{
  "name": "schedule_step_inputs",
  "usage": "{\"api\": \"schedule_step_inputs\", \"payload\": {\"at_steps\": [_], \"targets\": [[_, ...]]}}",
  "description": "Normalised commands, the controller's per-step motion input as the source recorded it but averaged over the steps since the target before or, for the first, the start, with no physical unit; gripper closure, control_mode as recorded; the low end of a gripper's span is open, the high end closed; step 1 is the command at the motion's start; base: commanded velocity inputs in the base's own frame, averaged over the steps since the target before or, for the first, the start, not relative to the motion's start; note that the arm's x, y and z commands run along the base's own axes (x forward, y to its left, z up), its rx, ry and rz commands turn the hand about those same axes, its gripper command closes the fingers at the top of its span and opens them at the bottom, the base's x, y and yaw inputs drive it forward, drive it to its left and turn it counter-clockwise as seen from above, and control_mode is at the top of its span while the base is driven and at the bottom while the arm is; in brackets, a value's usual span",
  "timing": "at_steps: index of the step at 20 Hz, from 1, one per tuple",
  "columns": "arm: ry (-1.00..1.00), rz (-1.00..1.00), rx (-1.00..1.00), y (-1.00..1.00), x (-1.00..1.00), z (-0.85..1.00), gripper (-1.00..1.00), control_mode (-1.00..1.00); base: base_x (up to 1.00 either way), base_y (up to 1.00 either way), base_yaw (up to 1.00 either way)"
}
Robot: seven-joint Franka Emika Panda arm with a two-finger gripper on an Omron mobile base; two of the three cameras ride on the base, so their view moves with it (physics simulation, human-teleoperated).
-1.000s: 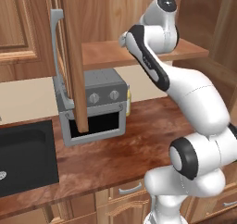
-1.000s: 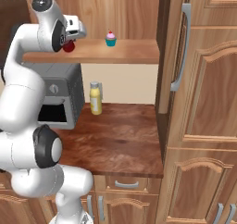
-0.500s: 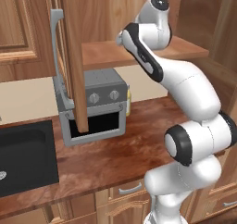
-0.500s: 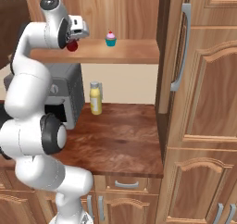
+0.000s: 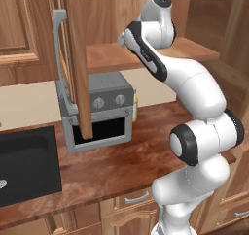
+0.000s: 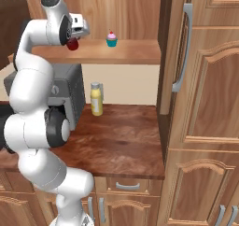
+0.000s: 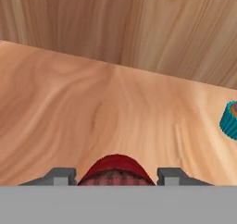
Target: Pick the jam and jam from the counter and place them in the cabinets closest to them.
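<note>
A red jam [image 6: 72,45] sits clamped between the gripper's [image 7: 115,176] fingers, held just above the cabinet shelf [image 6: 126,56]. A cupcake [image 6: 111,39] stands on the shelf to its right. On the counter [image 6: 119,138] below, a yellow bottle [image 6: 96,99] stands beside the toaster oven [image 5: 99,110].

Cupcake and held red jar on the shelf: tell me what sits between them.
Nothing; bare shelf wood separates the jar in the claw from the cupcake, as the right base view shows.
</note>
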Motion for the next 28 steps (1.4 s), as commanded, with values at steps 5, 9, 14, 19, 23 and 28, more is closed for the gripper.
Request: {"api": "schedule_step_inputs", "payload": {"at_steps": [5, 9, 14, 19, 23, 28], "targets": [[0.0, 0.0, 0.0, -0.06, -0.05, 0.0, -1.0, -1.0, 0.0, 0.0, 0.0], [0.0, 0.0, 0.0, -0.07, -0.25, 0.0, -1.0, -1.0, 0.0, 0.0, 0.0], [0.0, 0.0, 0.0, -0.19, -0.82, 0.0, -1.0, -1.0, 0.0, 0.0, 0.0], [-0.03, 0.0, 0.0, -0.24, -0.99, -0.01, -1.0, -1.0, 0.0, 0.0, 0.0], [-0.08, 0.0, 0.0, -0.29, -1.0, -0.09, -1.0, -1.0, 0.0, 0.0, 0.0], [-0.12, 0.0, 0.01, -0.24, -1.0, -0.21, -1.0, -1.0, 0.0, 0.0, 0.0]]}}
